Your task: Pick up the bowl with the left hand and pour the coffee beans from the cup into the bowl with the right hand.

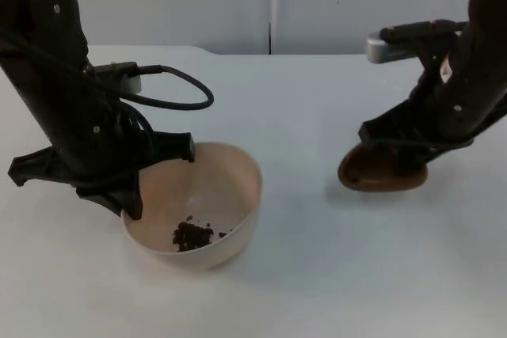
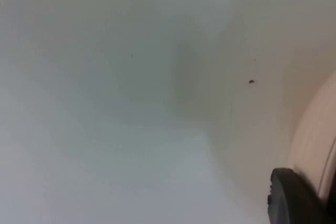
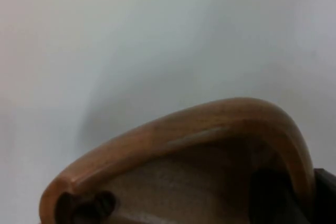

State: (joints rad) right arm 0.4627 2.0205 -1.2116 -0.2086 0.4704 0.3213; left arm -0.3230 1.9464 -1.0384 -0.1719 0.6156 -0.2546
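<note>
beans (image 1: 192, 235) already sit in the bowl (image 1: 230, 187) at lower left, its rim pinched by the left hand (image 1: 135, 195) — the right hand (image 1: 396, 160), mid-right and clamped on the brown cup (image 1: 382, 173), should set it down level on the table (image 1: 317, 275).

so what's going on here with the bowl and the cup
The left end effector grips the rim of a cream round bowl on the white table, with a small heap of dark coffee beans inside. The right end effector holds a brown wooden cup low over the table, apart from the bowl.
</note>
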